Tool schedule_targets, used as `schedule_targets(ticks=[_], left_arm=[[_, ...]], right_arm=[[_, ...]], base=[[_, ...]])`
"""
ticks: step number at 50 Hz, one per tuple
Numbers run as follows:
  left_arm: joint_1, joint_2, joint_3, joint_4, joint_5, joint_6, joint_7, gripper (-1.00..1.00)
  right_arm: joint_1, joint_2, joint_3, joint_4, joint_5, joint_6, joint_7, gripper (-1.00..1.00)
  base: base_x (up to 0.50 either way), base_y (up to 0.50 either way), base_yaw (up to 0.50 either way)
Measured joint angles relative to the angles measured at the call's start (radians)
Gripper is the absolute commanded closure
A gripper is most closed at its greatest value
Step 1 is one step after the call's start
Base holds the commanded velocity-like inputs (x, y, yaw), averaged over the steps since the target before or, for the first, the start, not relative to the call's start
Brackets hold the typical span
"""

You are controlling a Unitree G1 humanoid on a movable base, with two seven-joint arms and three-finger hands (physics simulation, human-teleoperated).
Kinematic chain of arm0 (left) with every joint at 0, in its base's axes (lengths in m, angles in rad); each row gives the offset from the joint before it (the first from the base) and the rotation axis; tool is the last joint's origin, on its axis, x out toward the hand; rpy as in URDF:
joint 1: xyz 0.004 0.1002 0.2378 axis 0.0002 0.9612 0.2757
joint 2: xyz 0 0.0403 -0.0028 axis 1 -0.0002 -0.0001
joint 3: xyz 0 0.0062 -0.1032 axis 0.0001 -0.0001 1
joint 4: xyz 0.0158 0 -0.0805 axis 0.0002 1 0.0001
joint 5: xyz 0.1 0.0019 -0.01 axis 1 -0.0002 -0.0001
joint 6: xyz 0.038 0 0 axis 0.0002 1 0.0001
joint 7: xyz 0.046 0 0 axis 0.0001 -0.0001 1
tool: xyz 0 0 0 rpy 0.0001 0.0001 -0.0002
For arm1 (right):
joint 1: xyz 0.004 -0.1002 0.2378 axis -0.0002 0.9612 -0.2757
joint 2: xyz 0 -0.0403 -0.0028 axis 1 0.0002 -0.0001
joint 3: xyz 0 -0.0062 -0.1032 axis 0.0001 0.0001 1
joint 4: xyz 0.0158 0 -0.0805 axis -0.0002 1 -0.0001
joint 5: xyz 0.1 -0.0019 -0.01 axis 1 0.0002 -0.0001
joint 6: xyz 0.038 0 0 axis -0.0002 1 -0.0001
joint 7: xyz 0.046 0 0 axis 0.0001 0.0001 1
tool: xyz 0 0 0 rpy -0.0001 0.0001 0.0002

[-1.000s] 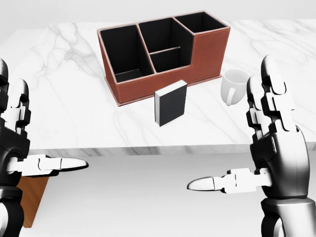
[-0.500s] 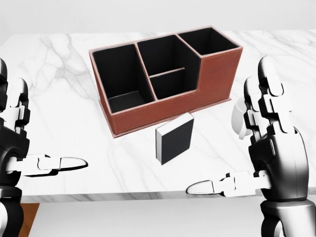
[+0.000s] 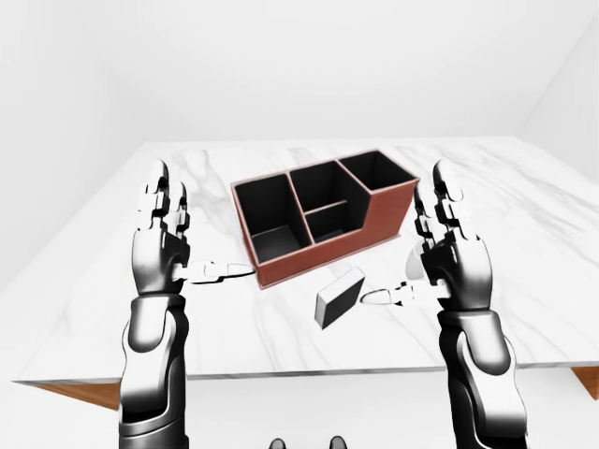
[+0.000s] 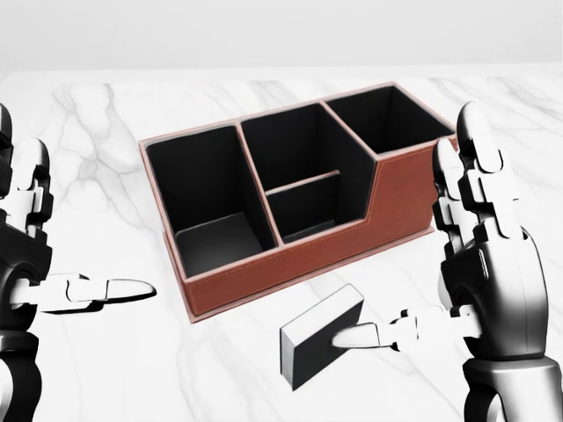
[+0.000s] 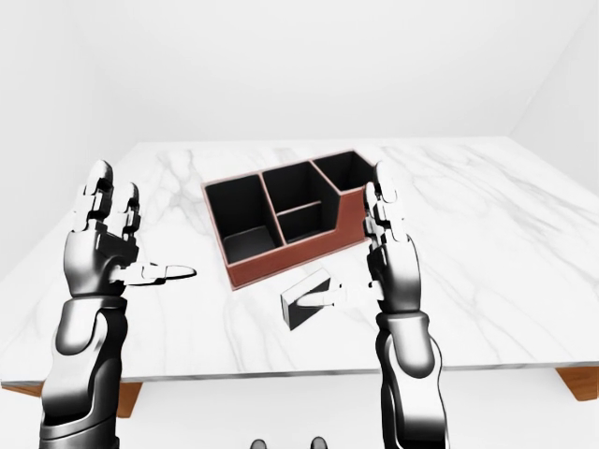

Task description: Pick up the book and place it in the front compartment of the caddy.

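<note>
The book [image 4: 321, 336], black with white page edges, sits on the white marble table [image 4: 106, 352] just below the caddy in the head view. The caddy [image 4: 406, 200] is brown outside and black inside, with several open compartments. My left hand [image 4: 88, 224] is open at the left edge, well apart from both. My right hand [image 4: 420, 264] is open at the right, fingers pointing up. Its thumb tip [image 4: 345, 336] overlaps the book in the head view; I cannot tell if it touches.
A white mug [image 3: 412, 265] stands right of the caddy, mostly hidden behind my right hand. The table's near edge [image 3: 299, 376] runs across the bottom of the eye views, with brown wood [image 5: 578, 382] under its corners. White walls stand behind.
The camera has moved closer to the table, so caddy and book appear larger and lower in view. Both hands keep the same open pose. The book now sits at my right thumb.
</note>
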Motion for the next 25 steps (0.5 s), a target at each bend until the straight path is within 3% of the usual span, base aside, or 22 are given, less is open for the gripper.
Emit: schedule_targets(ticks=[8,25], left_arm=[[-0.002,0.001,0.001,-0.004,-0.002,0.0,0.001,-1.0],[-0.001,0.001,-0.001,0.0,-0.001,0.0,0.001,-1.0]], right_arm=[[-0.002,0.001,0.0,0.001,0.002,0.0,0.0,-1.0],[0.004,-0.001,0.003,-0.01,0.012,0.0,0.013,-1.0]], base=[[0.26,0.0,0.0],[0.5,0.0,0.0]])
